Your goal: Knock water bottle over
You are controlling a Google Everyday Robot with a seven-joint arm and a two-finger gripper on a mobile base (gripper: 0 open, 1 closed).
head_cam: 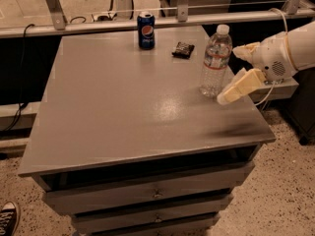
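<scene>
The water bottle (215, 62) is clear ribbed plastic with a white cap and a white-and-red label. It stands upright near the right edge of the grey table (123, 107). My gripper (231, 75) comes in from the right, just beside the bottle's right side. Its cream fingers (242, 85) are spread apart and hold nothing. The lower finger's tip is close to the bottle's base and the upper finger is level with the label. I cannot tell whether a finger touches the bottle.
A blue Pepsi can (145, 30) stands at the table's far edge. A small dark snack packet (183, 49) lies between the can and the bottle. Drawers sit below the tabletop. A metal rail runs behind the table. A shoe (7, 219) is at bottom left.
</scene>
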